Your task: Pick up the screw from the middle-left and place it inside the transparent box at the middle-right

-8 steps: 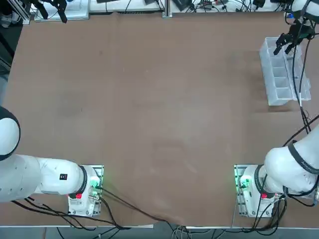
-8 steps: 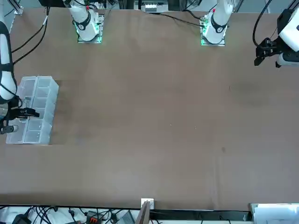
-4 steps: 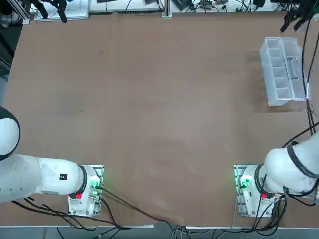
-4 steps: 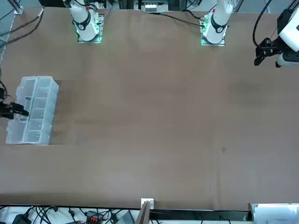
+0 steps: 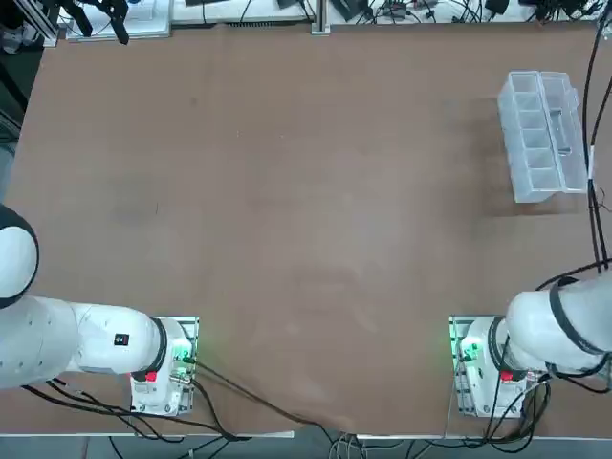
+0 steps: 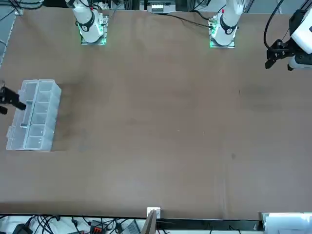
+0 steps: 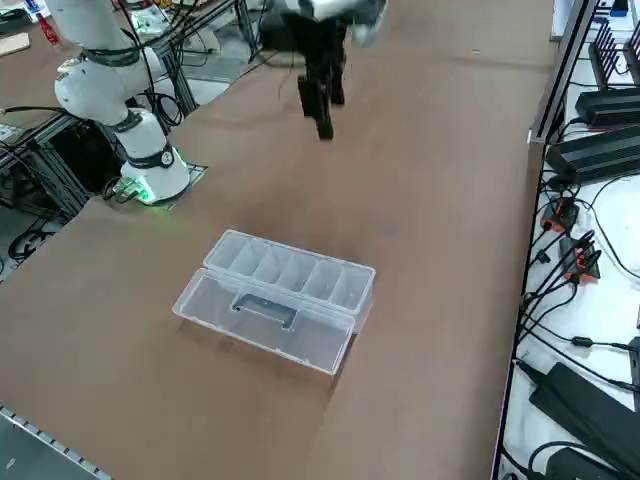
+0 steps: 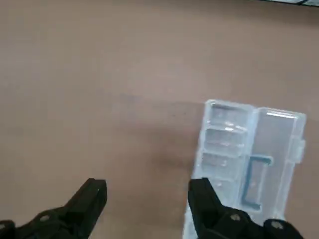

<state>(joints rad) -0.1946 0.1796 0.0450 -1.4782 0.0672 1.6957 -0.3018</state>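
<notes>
The transparent box (image 5: pixel 540 134) (image 6: pixel 34 117) (image 7: pixel 280 295) lies at the table's right side, its clear lid folded flat beside the row of compartments. My right gripper (image 7: pixel 320 110) (image 6: pixel 13 99) hangs high in the air, apart from the box and off to its side. In the wrist view the gripper (image 8: pixel 148 189) is open with nothing between its fingers, and the box (image 8: pixel 244 149) lies far below. The gripper is out of the top view. The screw does not show in any view.
The right arm's base (image 5: pixel 488 363) stands at the table's near edge. A cable (image 5: pixel 588 182) hangs along the right edge beside the box. Power strips and cables (image 7: pixel 590 130) lie beyond the table's far edge.
My right gripper has risen from just over the box and drawn away from it, leaving the top view. Its fingers have stayed open. The box has not moved.
</notes>
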